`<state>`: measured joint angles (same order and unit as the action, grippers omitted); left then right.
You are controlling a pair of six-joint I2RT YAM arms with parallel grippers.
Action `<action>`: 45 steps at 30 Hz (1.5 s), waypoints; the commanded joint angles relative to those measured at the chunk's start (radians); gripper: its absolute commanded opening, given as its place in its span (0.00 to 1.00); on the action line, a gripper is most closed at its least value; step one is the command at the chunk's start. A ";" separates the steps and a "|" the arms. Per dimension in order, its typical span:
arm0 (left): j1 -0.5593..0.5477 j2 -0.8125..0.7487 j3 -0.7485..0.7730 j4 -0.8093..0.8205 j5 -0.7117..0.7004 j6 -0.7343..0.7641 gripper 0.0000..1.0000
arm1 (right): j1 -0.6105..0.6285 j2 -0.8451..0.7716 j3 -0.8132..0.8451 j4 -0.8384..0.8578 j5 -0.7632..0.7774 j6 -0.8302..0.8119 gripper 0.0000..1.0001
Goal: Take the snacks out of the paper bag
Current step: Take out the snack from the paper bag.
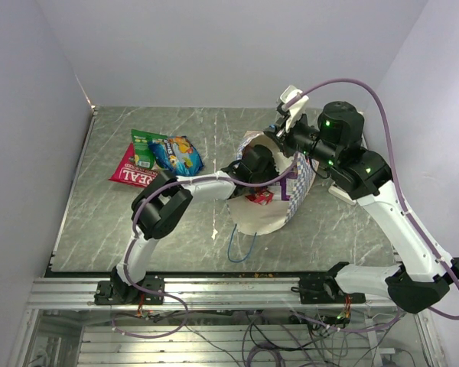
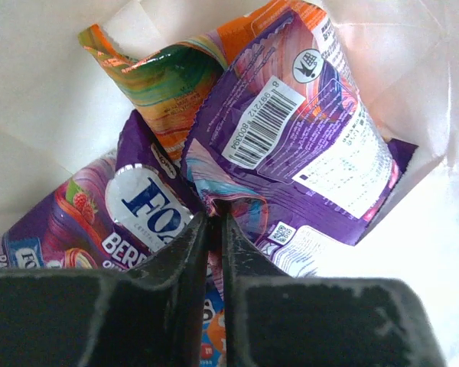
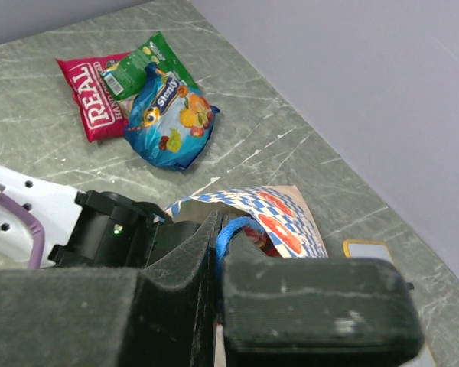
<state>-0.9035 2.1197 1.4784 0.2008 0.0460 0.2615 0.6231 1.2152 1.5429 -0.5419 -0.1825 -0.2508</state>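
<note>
Pinching the crimped bottom edge of the purple packet (image 2: 291,138), my left tool (image 2: 214,220) sits deep inside the paper bag (image 2: 30,92), its fingers pressed almost together on that thin seam. The bite looks shallow, so I would draw straight back toward the bag's mouth, slow and level, rather than jerk upward. A berry packet (image 2: 69,222) lies touching the pinched one on its left. An orange packet (image 2: 168,84) is tucked behind both. Either could get dragged along or knock my grip loose, so I judge a gentle pull best.

My right tool (image 3: 218,237) is clamped on the blue cord handle (image 3: 233,228), holding the bag's mouth up. It should hold steady so the paper doesn't fold across my way out. The bag lies on the table (image 1: 99,222), nearer its right edge than its left. Toward the far left corner a red packet (image 1: 126,174), green packet (image 1: 144,147) and blue packet (image 1: 177,155) lie touching, and I reckon this one belongs beside them.
</note>
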 commanded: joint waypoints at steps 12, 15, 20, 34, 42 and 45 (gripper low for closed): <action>-0.018 -0.331 -0.129 -0.150 -0.051 -0.274 0.07 | 0.000 -0.067 -0.041 0.120 0.096 0.017 0.00; -0.026 -0.413 -0.138 -0.211 -0.091 -0.339 0.07 | 0.000 -0.086 -0.067 0.145 0.113 0.027 0.00; -0.055 -0.526 -0.110 -0.340 -0.139 -0.399 0.07 | 0.000 -0.125 -0.126 0.185 0.155 0.050 0.00; -0.054 -0.867 0.011 -0.703 -0.166 -0.510 0.07 | 0.000 -0.130 -0.183 0.278 0.184 0.077 0.00; 0.065 -0.942 0.213 -0.896 -0.350 -0.533 0.07 | 0.000 -0.138 -0.191 0.269 0.215 0.036 0.00; 0.077 -0.922 0.315 -0.962 -0.526 -0.508 0.07 | 0.000 -0.134 -0.189 0.264 0.216 0.026 0.00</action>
<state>-0.8467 1.2102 1.6642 -0.6846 -0.2485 -0.2550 0.6231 1.0916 1.3575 -0.3168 0.0139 -0.2001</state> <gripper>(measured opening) 0.076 0.005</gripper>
